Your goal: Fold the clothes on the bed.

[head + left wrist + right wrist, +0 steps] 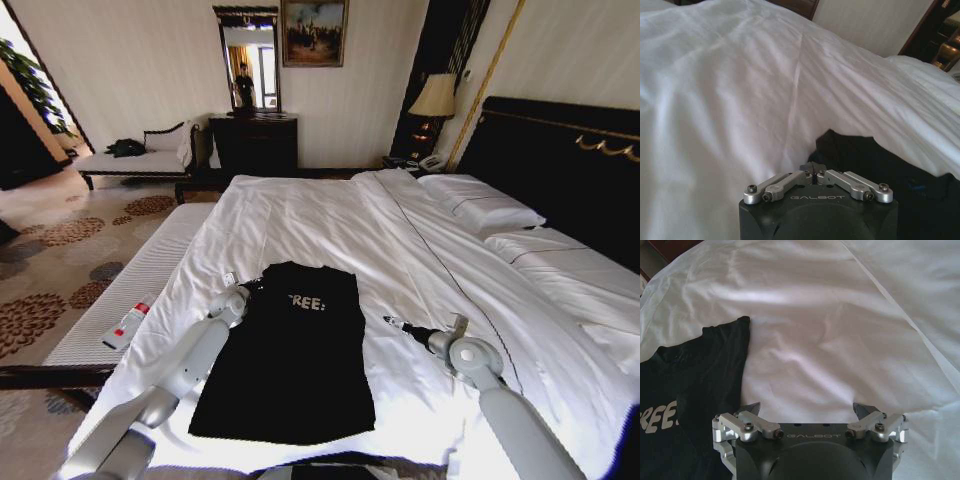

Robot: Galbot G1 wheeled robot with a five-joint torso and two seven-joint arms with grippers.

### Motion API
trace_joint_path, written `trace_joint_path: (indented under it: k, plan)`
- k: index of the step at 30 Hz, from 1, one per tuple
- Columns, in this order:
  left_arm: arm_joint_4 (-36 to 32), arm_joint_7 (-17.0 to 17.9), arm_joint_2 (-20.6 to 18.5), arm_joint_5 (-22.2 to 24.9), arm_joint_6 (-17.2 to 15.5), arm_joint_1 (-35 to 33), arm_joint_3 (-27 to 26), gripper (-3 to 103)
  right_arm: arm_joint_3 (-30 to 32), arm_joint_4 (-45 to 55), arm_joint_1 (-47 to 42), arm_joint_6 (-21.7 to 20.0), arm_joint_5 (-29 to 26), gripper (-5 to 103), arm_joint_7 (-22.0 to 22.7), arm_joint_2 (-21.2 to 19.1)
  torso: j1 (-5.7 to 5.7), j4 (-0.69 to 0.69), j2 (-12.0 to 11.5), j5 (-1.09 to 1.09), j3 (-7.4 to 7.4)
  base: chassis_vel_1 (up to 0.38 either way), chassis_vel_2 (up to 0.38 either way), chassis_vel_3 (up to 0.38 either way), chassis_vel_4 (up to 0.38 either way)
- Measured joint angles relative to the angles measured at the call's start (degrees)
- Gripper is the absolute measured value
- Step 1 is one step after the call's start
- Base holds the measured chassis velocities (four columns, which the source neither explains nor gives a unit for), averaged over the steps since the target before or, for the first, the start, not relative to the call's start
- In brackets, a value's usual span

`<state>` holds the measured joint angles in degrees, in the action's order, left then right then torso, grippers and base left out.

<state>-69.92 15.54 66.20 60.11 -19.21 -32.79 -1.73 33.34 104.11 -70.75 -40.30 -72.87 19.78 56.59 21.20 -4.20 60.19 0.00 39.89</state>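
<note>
Left claw [813, 170] pinches T-shirt [290, 355]; right claw [809, 409] apparently open.

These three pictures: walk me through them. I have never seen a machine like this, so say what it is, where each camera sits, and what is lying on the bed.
It is a wheeled robot with two arms, each ending in a gripper. The wide picture comes from a camera on its head; the other two come from cameras on its wrists.

On the bed lies a black T-shirt with white lettering, its sides already turned in so it forms a broad rectangle.

The left gripper is shut, at the shirt's upper left edge; whether it pinches the cloth is unclear. The right gripper is open and holds nothing, over the white duvet just right of the shirt.
</note>
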Motion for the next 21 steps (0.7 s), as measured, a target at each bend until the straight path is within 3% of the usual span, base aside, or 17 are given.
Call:
trace_joint_path:
  k: [7, 12, 15, 18, 21]
  plan:
    - [0.07, -0.1, -0.6, 0.1, 0.02, 0.76, 0.02, 0, -0.03, -0.05, -0.2, -0.02, 0.18, 100, -0.11, 0.39, 0.0, 0.0, 0.0, 0.0, 0.0, 0.0, 0.0, 0.0, 0.0]
    - [-5.65, 0.02, -3.2, 0.62, -0.79, -2.56, 0.3, -3, -0.06, 0.04, -0.25, -0.02, 0.29, 100, -0.11, 0.58, 0.0, 0.0, 0.0, -0.01, 0.0, 0.0, 0.0, 0.0, 0.0]
    - [-8.77, -0.76, -4.68, 0.8, -1.21, -5.0, -0.36, 13, 0.06, -0.07, -0.46, -0.05, 0.34, 100, -0.28, 0.52, -0.01, 0.02, 0.0, 0.0, 0.0, 0.0, 0.0, 0.0, 0.0]
    - [-9.13, -0.93, -4.72, 0.81, -1.23, -5.38, -0.62, 18, 0.06, -0.25, -0.46, -0.05, 0.4, 100, -0.42, 0.5, -0.01, 0.02, 0.0, 0.0, 0.0, 0.0, 0.0, 0.0, 0.0]
    - [-8.66, -1.1, -3.66, 0.98, -1.17, -5.06, -0.89, 34, -0.26, -0.38, -0.29, -0.07, 0.54, 100, -0.51, 0.61, 0.0, 0.01, 0.0, 0.0, 0.0, 0.0, 0.0, 0.0, 0.0]
